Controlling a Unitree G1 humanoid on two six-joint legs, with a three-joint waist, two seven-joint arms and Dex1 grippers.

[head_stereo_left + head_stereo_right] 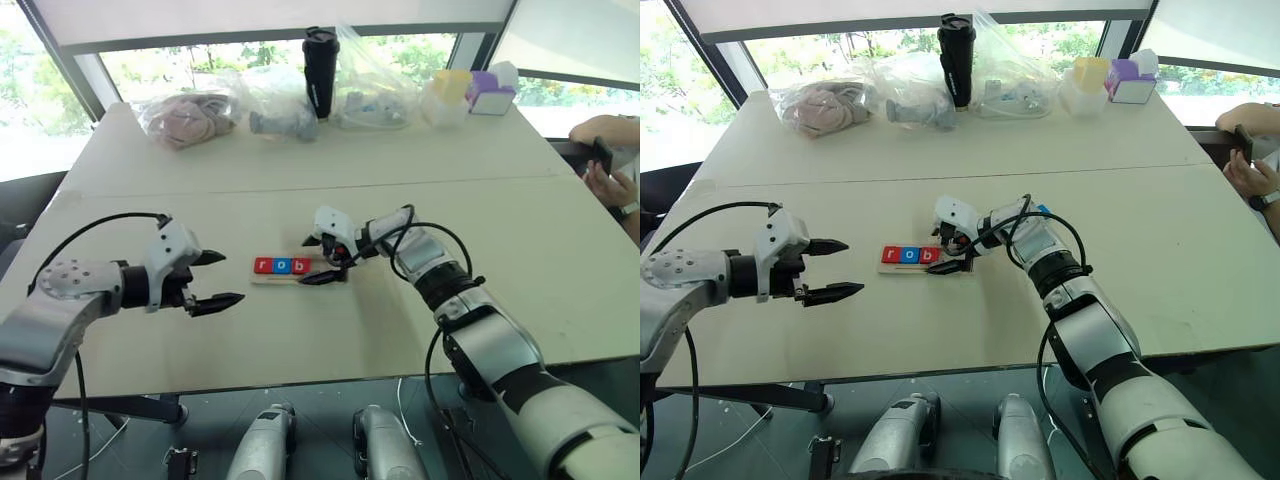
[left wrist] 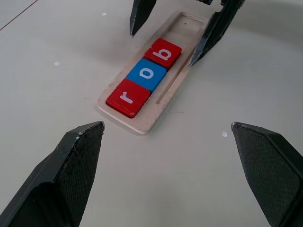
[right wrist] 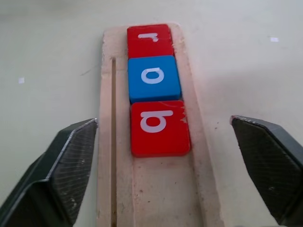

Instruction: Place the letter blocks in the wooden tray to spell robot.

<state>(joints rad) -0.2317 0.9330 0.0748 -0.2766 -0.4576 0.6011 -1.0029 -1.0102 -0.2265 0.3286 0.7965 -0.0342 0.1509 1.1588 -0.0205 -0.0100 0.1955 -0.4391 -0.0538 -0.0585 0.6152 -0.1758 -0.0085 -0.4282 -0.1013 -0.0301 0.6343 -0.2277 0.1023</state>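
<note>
Wooden tray (image 3: 156,189) holds letter blocks (image 3: 154,78) r, o, b; all three remain; both pincers, left (image 1: 215,280) and right (image 1: 322,258), gape empty.

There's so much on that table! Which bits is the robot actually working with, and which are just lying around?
Part of the job:
- long pale-wood tray
- red square tile "r"
- blue square tile "o"
- red square tile "b"
- right pincer, open over the tray

Just lying about:
- black travel mug
- clear plastic bags
- yellow box
- purple box
</note>
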